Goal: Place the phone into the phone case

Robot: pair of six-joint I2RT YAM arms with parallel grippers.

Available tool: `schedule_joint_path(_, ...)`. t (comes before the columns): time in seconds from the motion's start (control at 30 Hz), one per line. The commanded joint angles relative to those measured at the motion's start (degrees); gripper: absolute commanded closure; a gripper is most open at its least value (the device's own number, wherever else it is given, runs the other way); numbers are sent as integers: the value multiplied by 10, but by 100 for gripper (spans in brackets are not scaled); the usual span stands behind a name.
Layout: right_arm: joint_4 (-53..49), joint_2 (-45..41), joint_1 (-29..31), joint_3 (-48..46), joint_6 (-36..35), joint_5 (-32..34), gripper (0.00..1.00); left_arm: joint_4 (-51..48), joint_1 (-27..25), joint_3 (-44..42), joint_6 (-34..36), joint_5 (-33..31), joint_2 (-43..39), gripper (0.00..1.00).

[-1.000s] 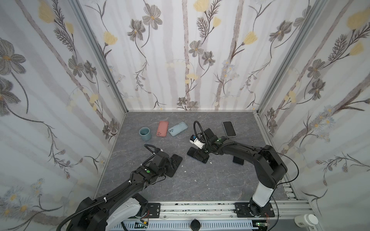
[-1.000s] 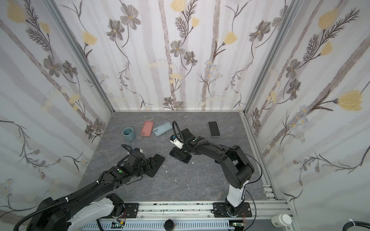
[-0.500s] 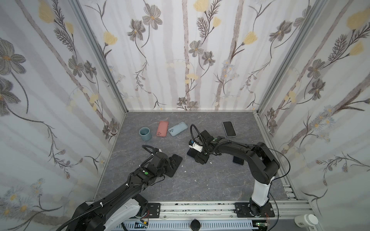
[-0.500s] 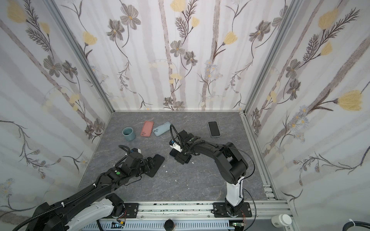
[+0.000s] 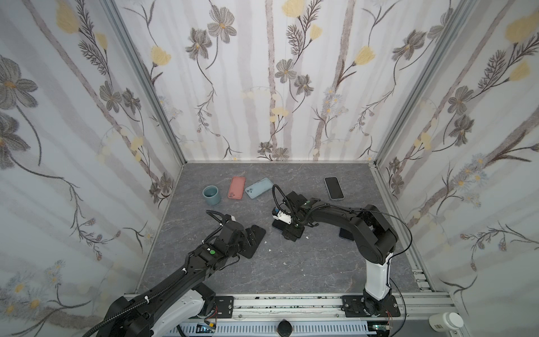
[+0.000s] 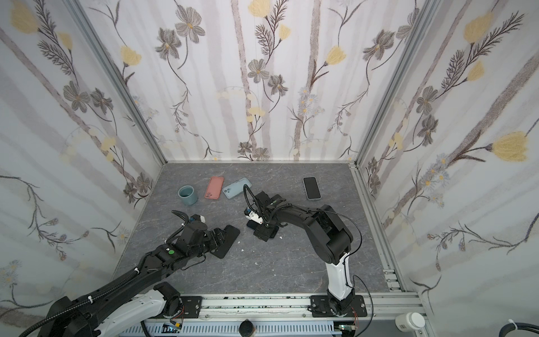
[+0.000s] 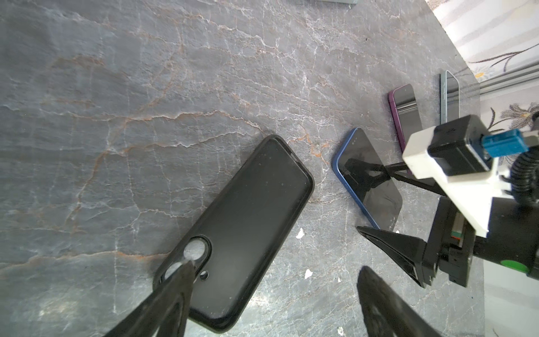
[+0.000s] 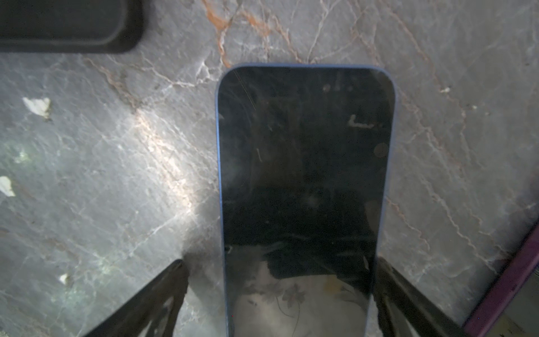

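My right pincer [image 8: 280,261] stands wide astride the blue-edged phone [image 8: 303,160], which lies screen-up near the middle of the surface [image 5: 306,262]. Its fingers seem just clear of the phone's edges. My left pincer [image 7: 275,265], also wide, hovers over the black case [image 7: 248,221], which lies hollow-side up just beside the phone.

Grey marbled counter [image 5: 291,262], flowered walls [image 5: 262,73].
The counter is veined white and rust; the walls are white with grey and yellow blooms. The phone case [image 7: 248,221] is matt black, the phone [image 8: 306,163] black-screened and blue-rimmed. A purple-edged phone [image 7: 405,111], salmon-pink case [image 5: 236,187], pale blue case [image 5: 259,188], teal cup [image 5: 211,195].
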Motion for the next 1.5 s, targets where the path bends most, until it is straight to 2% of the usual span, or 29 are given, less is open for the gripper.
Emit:
schedule_joint_path(0.0, -33, 15, 2, -1, -18, 14, 5, -1, 3, 11, 16, -7, 3, 12)
schedule_joint_path(0.43, -56, 31, 2, 1, -32, 24, 15, -19, 9, 49, 36, -16, 10, 12)
schedule_joint_path(0.57, -56, 25, 2, -1, -27, 24, 21, -27, 10, 67, 50, -18, 16, 12)
schedule_joint_path(0.7, -55, 20, 2, -2, -26, 25, 31, -30, 13, 83, 57, -18, 24, 12)
schedule_joint_path(0.97, -47, -2, 1, -7, -27, 25, 41, -32, 14, 97, 64, -21, 28, 13)
schedule_joint_path(1.47, -33, -39, 1, -27, -24, 4, 43, -27, 16, 130, 81, 16, 88, 12)
